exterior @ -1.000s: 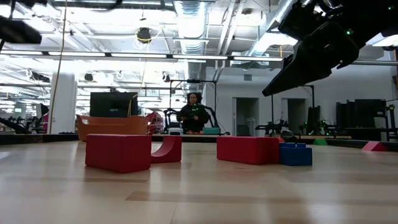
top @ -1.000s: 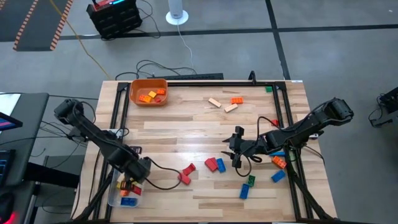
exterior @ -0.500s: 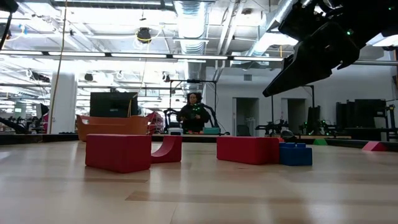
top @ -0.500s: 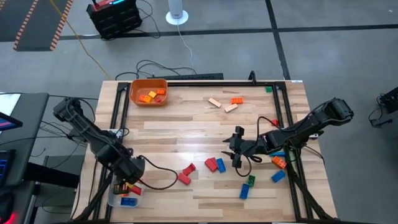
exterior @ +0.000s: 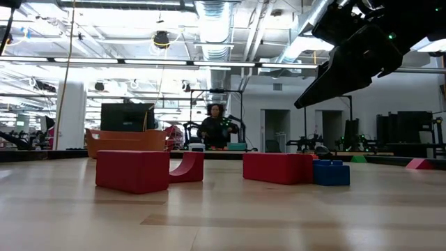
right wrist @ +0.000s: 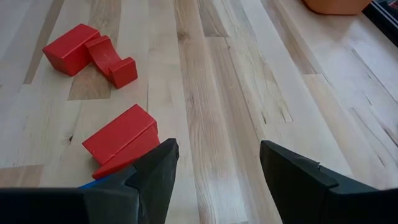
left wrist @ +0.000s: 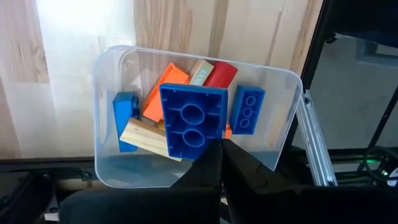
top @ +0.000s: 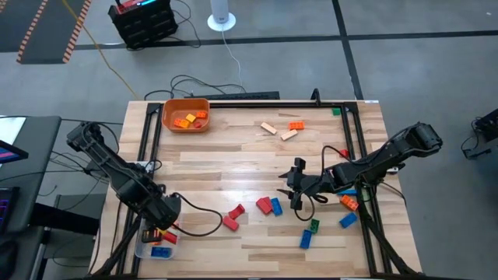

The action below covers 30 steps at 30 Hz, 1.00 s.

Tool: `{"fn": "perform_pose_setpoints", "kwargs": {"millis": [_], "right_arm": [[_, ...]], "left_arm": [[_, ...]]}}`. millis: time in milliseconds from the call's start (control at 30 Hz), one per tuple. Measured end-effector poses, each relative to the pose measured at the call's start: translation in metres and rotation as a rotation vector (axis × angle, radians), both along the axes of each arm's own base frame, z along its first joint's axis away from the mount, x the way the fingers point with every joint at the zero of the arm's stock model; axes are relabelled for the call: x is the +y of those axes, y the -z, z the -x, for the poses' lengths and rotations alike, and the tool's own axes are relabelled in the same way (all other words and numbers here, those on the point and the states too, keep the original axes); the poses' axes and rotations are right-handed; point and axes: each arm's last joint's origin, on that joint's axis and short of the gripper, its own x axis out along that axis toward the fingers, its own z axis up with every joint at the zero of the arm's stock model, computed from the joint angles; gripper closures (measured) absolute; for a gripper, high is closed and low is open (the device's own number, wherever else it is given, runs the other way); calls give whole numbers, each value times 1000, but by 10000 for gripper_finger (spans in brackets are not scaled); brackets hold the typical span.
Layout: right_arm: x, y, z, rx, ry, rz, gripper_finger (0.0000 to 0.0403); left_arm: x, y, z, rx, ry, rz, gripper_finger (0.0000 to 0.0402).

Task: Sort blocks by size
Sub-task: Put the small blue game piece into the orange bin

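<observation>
The left hand (left wrist: 219, 163), clenched on a large blue brick, hangs over the tub (left wrist: 107, 163). The right hand (right wrist: 214, 163), released, should descend squarely on the red block (right wrist: 121, 140) at its 9 o'clock.

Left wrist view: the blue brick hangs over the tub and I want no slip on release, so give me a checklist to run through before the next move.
1. Left gripper shut on the large blue brick: ok, jaws pinch its near edge.
2. Brick over the clear tub: ok, its outline sits inside the rim.
3. Room in the tub: cannot tell; orange, red, tan and blue pieces already pile up under the brick.
4. Right gripper clear of the drop: ok, it waits open mid-table above the red blocks.
5. Orange bin untouched at the far corner: ok.
</observation>
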Motion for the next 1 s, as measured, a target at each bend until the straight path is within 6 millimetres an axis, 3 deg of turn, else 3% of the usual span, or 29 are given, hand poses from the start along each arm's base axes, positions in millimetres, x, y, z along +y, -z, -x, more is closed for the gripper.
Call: {"fn": "perform_pose_setpoints", "kwargs": {"millis": [567,800,1000], "right_arm": [[0,0,0,0,0,-1,143],[0,0,0,0,0,-1,143],[0,0,0,0,0,-1,143]], "left_arm": [[14,-19,18,-24,-139,92,401],[31,-38,33,-181,-222,130,401],[49,-46,41,-396,-244,-23,401]]}}
